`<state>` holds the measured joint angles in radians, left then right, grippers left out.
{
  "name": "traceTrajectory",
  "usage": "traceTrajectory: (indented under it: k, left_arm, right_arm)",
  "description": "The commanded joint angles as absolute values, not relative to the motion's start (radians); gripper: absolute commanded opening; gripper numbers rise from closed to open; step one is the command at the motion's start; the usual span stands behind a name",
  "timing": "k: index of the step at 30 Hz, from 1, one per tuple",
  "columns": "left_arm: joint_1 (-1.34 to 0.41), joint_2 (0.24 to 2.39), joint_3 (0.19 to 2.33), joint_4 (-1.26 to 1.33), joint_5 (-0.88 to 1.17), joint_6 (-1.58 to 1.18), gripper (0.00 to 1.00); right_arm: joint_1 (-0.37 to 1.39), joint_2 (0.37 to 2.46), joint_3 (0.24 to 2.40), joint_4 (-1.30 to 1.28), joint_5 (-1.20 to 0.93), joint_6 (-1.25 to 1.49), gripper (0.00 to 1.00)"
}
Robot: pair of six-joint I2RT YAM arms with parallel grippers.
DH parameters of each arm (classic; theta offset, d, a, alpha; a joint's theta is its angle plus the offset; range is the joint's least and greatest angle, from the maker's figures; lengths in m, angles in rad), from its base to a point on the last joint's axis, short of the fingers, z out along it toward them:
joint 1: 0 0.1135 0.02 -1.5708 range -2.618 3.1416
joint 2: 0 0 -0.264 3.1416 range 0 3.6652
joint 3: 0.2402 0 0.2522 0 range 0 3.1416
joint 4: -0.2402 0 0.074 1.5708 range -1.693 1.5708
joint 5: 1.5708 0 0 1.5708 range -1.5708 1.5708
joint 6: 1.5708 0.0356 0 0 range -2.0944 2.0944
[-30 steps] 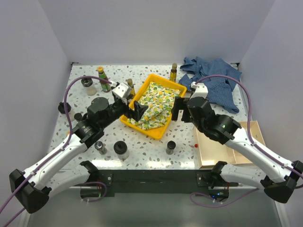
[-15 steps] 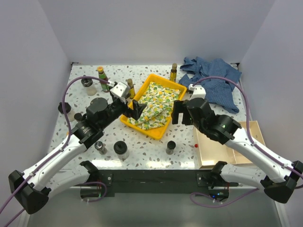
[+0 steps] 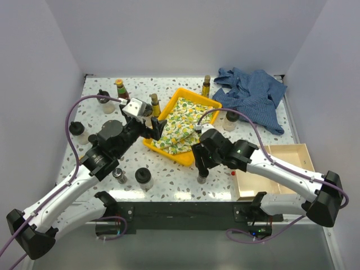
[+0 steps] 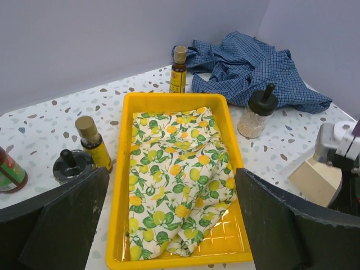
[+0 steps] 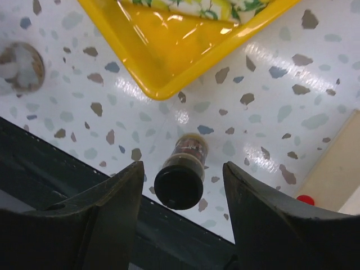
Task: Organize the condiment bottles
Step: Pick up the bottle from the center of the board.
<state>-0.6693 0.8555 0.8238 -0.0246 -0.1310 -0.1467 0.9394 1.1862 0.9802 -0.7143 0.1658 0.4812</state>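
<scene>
1. The right gripper (image 5: 181,166) points down at the near edge of the table. Its jaws stand part-way apart, one on each side of a small black-capped bottle (image 5: 180,184). Bare table shows between each finger and the bottle, so we note no contact and nothing held.
2. The left gripper (image 4: 169,194) has its jaws spread wide with nothing between them. It hovers over the near end of the yellow tray (image 4: 169,102).
3. The table top (image 3: 174,183) is white terrazzo with grey and brown flecks, and glossy enough to throw highlights. Plain pale walls close it on three sides.
4. The tray is glossy moulded plastic, rectangular, and set at an angle. A folded lemon-print cloth (image 4: 180,169) lies inside it.
5. The condiment bottles stand scattered around the tray, none of them in it:
   - one slim amber bottle (image 4: 179,70) stands behind the tray;
   - a second amber bottle (image 4: 93,143) stands just beside the tray's left wall;
   - the red-brown green-labelled bottle (image 3: 120,90) is at back left;
   - a clear knob-lidded jar (image 4: 256,115) of pale grains stands right of the tray;
   - a squat black-lidded jar (image 3: 143,179) is at front left, with a smaller jar (image 3: 118,175) near it;
   - two more jars (image 3: 105,102) (image 3: 79,132) stand along the left edge.
6. A crumpled blue checked shirt (image 3: 253,93) lies at back right.
7. A shallow pale wooden box (image 3: 281,169) sits at front right, with a small red object (image 5: 304,199) just beside it.
</scene>
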Motion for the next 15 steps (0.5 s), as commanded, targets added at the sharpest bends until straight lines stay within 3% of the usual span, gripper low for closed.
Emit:
traceTrajectory:
  k: [1,15]
  left_arm:
    - [-0.673,0.847,0.824,0.018,-0.152,-0.147,1.0]
    - [-0.672,0.867,0.828,0.012,-0.137,-0.144,1.0]
  right_arm:
    - [0.983,1.203,0.971,-0.75,0.218,0.515,0.61]
    - [1.008,1.207,0.871,-0.687,0.189,0.568,0.61]
